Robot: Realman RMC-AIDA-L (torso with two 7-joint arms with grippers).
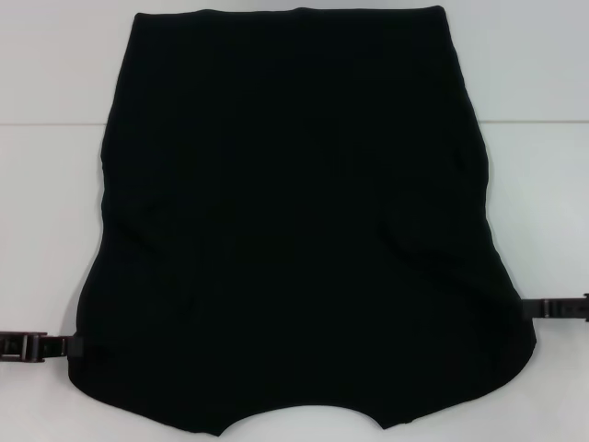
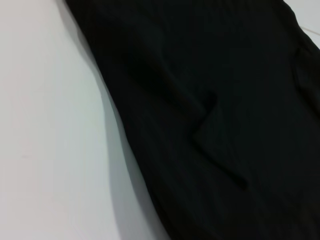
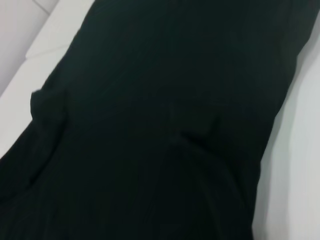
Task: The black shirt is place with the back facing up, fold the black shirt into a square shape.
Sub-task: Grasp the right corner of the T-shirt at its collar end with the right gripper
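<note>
Two grippers flank the large plain black soft fabric shirt (image 1: 294, 221), which lies spread across the white table (image 1: 46, 212), its long axis running away from the robot. On the left, the left gripper (image 1: 78, 347) reaches in at the shirt's near left edge. On the right, the right gripper (image 1: 525, 310) meets the near right edge. The left gripper is closed, but cloth hides the right one's fingertips, so their state cannot be told. Each arm is equally near its own side, which suits a paired lift.

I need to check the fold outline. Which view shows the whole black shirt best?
The head view: the black shirt shows nearly whole on the white table. Both wrist views show only close fabric and parts of its edges.
</note>
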